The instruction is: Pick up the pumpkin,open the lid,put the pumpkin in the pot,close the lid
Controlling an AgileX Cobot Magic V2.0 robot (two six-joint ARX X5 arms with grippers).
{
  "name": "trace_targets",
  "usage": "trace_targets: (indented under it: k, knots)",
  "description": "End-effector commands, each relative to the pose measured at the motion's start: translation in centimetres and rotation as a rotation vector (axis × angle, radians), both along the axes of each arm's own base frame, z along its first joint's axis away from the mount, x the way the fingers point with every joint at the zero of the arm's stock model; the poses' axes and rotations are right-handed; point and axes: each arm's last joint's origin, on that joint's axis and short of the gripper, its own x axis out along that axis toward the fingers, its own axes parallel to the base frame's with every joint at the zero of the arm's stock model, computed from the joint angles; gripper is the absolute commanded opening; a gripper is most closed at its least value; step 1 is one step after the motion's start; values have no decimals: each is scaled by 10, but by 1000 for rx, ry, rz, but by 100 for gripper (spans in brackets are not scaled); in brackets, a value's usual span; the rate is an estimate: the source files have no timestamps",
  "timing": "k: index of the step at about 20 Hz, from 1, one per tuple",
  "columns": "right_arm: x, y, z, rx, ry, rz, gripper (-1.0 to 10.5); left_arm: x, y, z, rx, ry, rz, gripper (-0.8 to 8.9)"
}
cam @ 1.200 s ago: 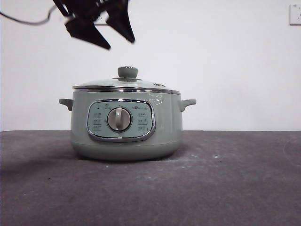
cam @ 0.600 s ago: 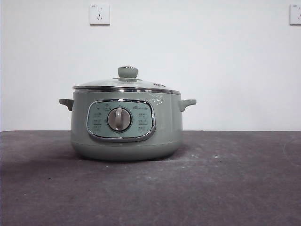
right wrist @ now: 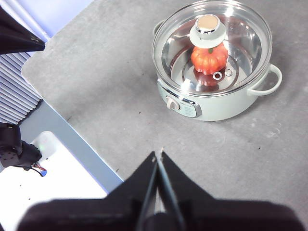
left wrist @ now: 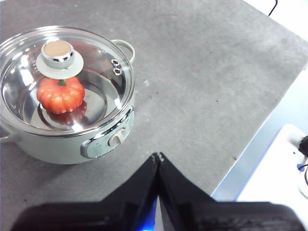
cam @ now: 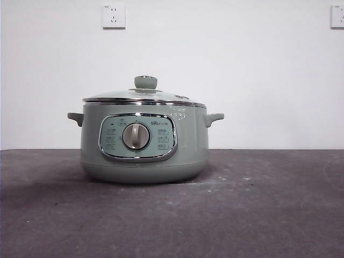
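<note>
The sage-green pot stands on the dark table with the glass lid seated on it, knob on top. In the left wrist view the orange pumpkin lies inside the pot under the lid. The right wrist view shows the same pumpkin under the lid in the pot. My left gripper is shut and empty, high and away from the pot. My right gripper is shut and empty, also high and away. Neither shows in the front view.
The grey table's edge runs near my left gripper, with white equipment beyond it. In the right wrist view the table edge borders a white base and cables. Wall sockets sit on the white wall behind.
One second ago a black gripper hung above the pot's lid at the top left of the front view. It rose out of that view and stays out. Pot and lid have not moved.
</note>
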Motion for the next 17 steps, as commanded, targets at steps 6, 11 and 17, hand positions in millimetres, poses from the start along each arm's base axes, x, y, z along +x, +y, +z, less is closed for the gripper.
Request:
trace_targets:
  k: [6, 11, 17]
  knots:
    - [-5, -3, 0, 1, 10, -5, 1, 0, 0, -1, 1, 5, 3, -3]
    - [-5, -3, 0, 1, 10, -5, 1, 3, 4, 6, -7, -87, 71, -3]
    - [-5, -3, 0, 1, 10, -5, 1, -14, 45, 28, -57, -465, 333, -3]
